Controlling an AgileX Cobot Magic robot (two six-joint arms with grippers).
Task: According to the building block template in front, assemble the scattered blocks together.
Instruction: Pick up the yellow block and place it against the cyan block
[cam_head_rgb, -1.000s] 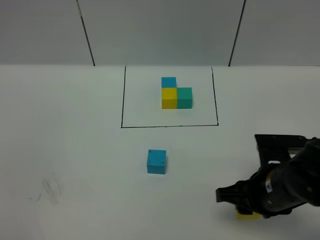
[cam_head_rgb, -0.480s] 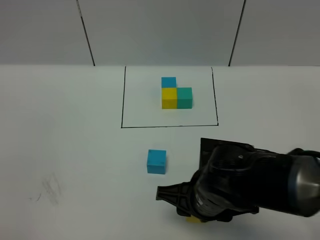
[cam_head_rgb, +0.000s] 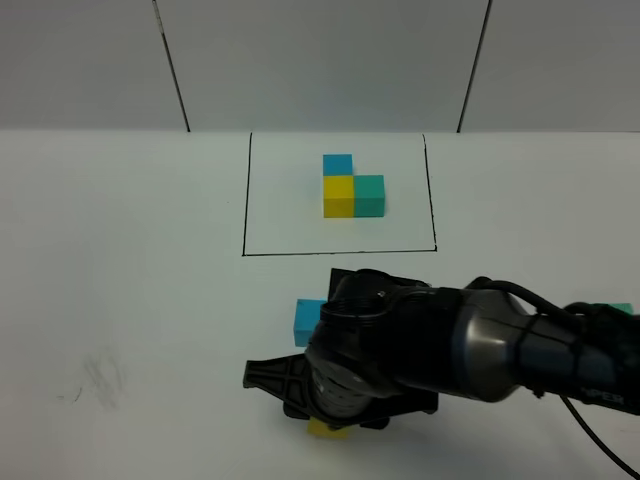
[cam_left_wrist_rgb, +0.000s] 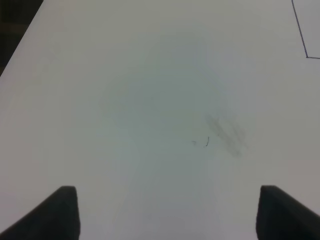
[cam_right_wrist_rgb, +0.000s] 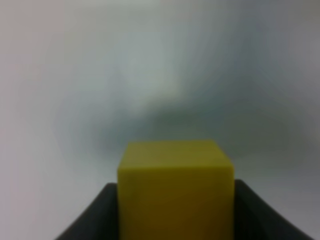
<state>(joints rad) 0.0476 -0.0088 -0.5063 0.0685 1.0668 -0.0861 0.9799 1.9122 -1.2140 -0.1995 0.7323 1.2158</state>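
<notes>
The right gripper (cam_right_wrist_rgb: 175, 212) is closed on the yellow matte cube (cam_right_wrist_rgb: 175, 185). Its two dark fingers (cam_right_wrist_rgb: 97, 217) press against opposite faces of the cube, and the jaws stand only as wide as the block. In the high view this cube shows only as a small yellow patch (cam_head_rgb: 327, 428) under the bulky dark right arm (cam_head_rgb: 420, 345), which reaches across the middle of the white desk (cam_head_rgb: 120, 250). I cannot tell whether the cube touches the desk or hangs just above it.

The sky-blue matte cube (cam_head_rgb: 307, 318) sits near the right gripper, just beyond it on the far side. The arm partly hides this cube. A sliver of the teal-green cube (cam_head_rgb: 621, 310) shows well off to that gripper's right, at the edge of the high view behind the arm.

Farther beyond the gripper is the building block template (cam_head_rgb: 352, 186), inside the thin black drawn rectangle (cam_head_rgb: 340, 253). In it a blue cube sits behind a yellow one, and a teal one touches the yellow one's right side.

The left gripper (cam_left_wrist_rgb: 170, 212) is open, with its two dark fingertips (cam_left_wrist_rgb: 62, 212) set wide apart and nothing between them. Bare desk lies under it. A faint grey smudge (cam_left_wrist_rgb: 227, 132) lies ahead of it, and a corner of the black rectangle is farther off.
</notes>
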